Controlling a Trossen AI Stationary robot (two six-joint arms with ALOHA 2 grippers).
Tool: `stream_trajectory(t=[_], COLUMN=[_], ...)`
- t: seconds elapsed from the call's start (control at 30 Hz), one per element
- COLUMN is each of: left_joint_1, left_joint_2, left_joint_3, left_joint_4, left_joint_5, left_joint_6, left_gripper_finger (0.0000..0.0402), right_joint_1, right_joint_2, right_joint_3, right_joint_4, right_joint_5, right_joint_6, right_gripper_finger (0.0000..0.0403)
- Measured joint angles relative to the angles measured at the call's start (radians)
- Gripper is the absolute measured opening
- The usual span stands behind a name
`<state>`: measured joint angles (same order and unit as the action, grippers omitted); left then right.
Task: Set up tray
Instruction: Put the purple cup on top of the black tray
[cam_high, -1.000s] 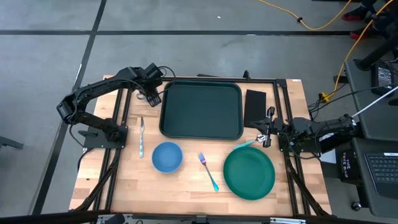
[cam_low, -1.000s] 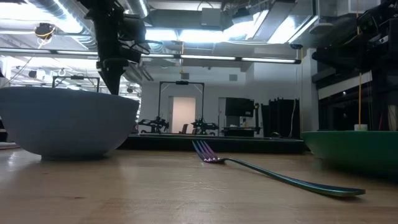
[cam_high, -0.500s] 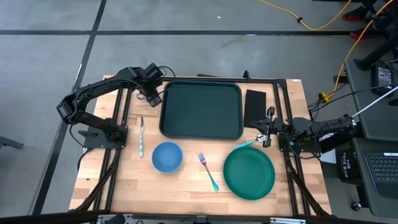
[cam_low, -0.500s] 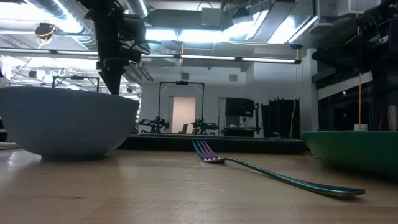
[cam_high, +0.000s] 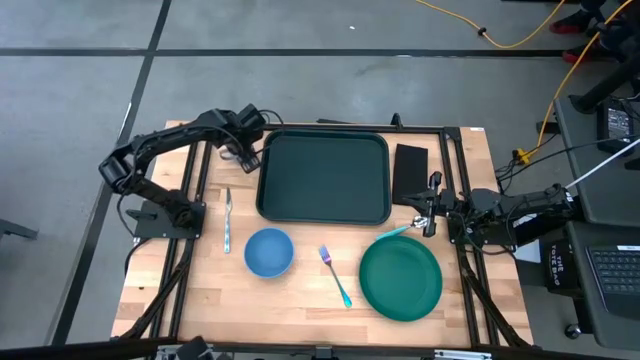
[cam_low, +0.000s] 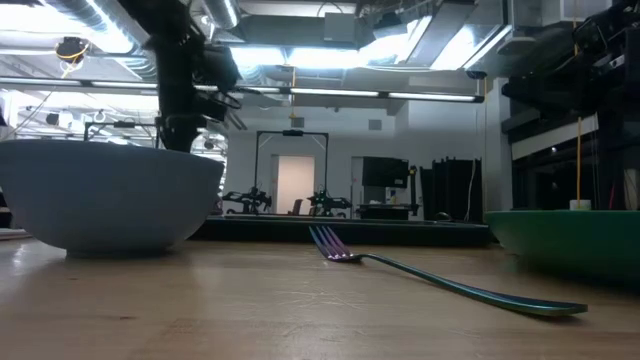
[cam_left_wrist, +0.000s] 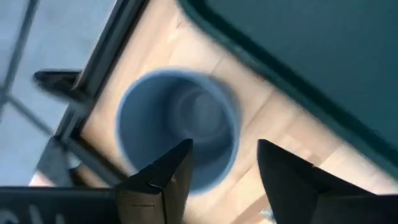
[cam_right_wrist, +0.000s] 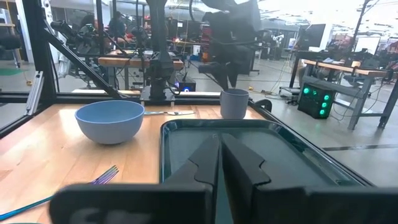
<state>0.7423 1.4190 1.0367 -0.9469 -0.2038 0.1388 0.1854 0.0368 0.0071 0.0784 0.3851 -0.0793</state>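
**Left arm over the cup, tray bare**

Right now I have the left gripper (cam_high: 240, 152) hanging over a small blue-grey cup (cam_left_wrist: 179, 127) that stands upright on the wood just beside the tray's (cam_high: 323, 176) far-left corner, not touching the rim as far as I can tell. The left wrist view looks down into the cup's mouth, with the 2 fingers (cam_left_wrist: 163, 180) spread apart and nothing between them. The right gripper (cam_high: 431, 205) waits near the table's right edge, by the black napkin (cam_high: 410, 170), with its jaws pressed together on nothing.

The tray lies flat on the far middle of the table with nothing on it. Its long axis runs left to right across the table, and the long sides face me and the far edge.

I judge the tray to be stiff moulded plastic, light for its size and fairly slick. If it has to shift, I would pinch the raised rim at the middle of a short side, since a corner grip would let it swing.

The blue bowl (cam_high: 268, 251), green plate (cam_high: 401, 278), a fork, a knife and a third utensil by the plate sit on the near half.
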Motion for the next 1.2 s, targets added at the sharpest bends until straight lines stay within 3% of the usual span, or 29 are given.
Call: stream_trajectory(t=[0.43, 0.87, 1.2], left_joint_1=[0.027, 0.026, 0.026], left_joint_2=[0.131, 0.13, 0.13], left_joint_3=[0.0, 0.0, 0.0], left_joint_4=[0.009, 0.005, -0.003], left_joint_5=[0.024, 0.07, 0.071], left_joint_6=[0.048, 0.087, 0.111], left_gripper_finger=[0.0173, 0.0171, 0.0096], right_joint_1=[0.0, 0.0, 0.0], right_joint_2=[0.0, 0.0, 0.0], right_joint_3=[0.0, 0.0, 0.0], right_joint_4=[0.0, 0.0, 0.0], right_joint_5=[0.0, 0.014, 0.015], right_joint_6=[0.023, 0.02, 0.019], right_gripper_finger=[0.0025, 0.0026, 0.0026])
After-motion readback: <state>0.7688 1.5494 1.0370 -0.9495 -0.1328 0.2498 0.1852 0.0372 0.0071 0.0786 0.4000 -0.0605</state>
